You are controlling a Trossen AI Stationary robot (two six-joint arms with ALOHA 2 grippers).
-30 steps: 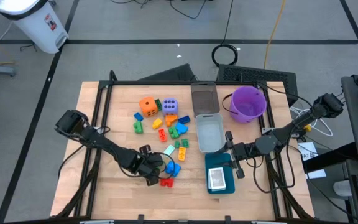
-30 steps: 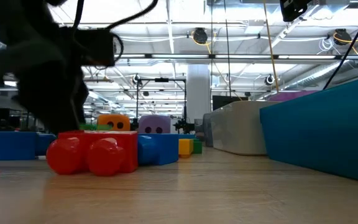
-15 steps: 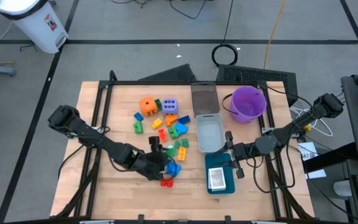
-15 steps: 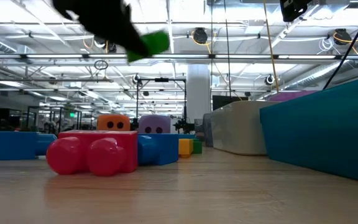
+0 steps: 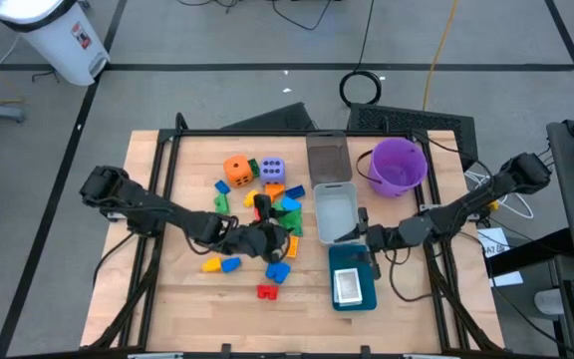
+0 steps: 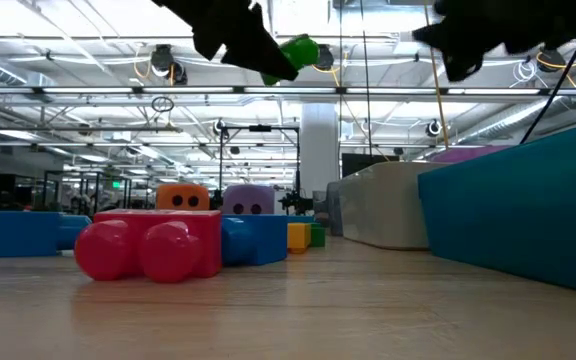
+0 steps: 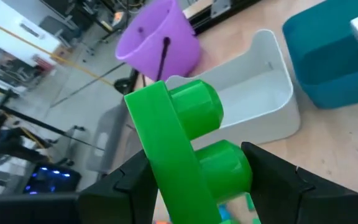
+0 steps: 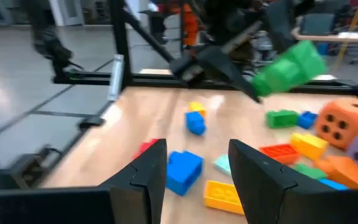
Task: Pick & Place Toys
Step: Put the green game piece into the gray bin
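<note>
High view: left pincer (image 5: 279, 239) is clamped on a green block (image 7: 188, 149) just beside the white tray (image 5: 335, 213), while right pincer (image 5: 359, 244), fingers apart and empty, waits at that tray's other side.

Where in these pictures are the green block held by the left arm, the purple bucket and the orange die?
green block (image 7: 185, 143), left wrist view, on its flat side.
purple bucket (image 5: 399, 166), high view, on its inside.
orange die (image 5: 237, 169), high view, on its top face.

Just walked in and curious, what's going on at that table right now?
Left end effector shut on green block, raised above the toy pile. Right end effector open, empty, waiting beside the white bin. Nothing in the way.
</note>
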